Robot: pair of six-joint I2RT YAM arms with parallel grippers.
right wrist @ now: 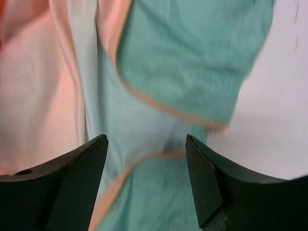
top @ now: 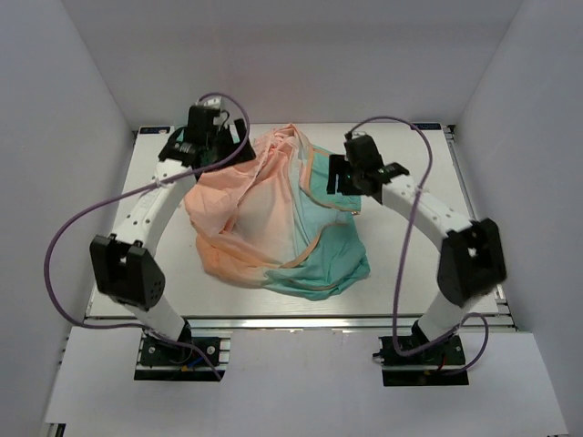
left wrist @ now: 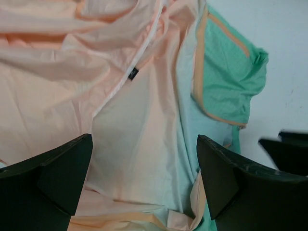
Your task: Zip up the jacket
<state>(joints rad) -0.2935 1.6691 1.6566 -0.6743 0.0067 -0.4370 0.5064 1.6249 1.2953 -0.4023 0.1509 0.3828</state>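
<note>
The jacket [top: 273, 223] lies crumpled in the middle of the table, peach-orange on the left and teal on the right, with orange trim [top: 314, 241] curving across the teal part. My left gripper [top: 235, 150] hovers at its far left edge, open, over peach fabric [left wrist: 139, 144], with nothing between its fingers [left wrist: 62, 178]. My right gripper [top: 337, 177] hangs at the far right edge, open above teal cloth [right wrist: 144, 192] and an orange-edged flap [right wrist: 192, 62]. This view is blurred. A white strip [left wrist: 144, 48] with a small black tag [left wrist: 133, 73] runs down the peach part.
White table [top: 419, 264] shows bare to the right of the jacket and along the front edge. White walls close in the back and sides. Purple cables [top: 73, 228] loop beside both arms. The right gripper's finger [left wrist: 288, 149] shows at the right of the left wrist view.
</note>
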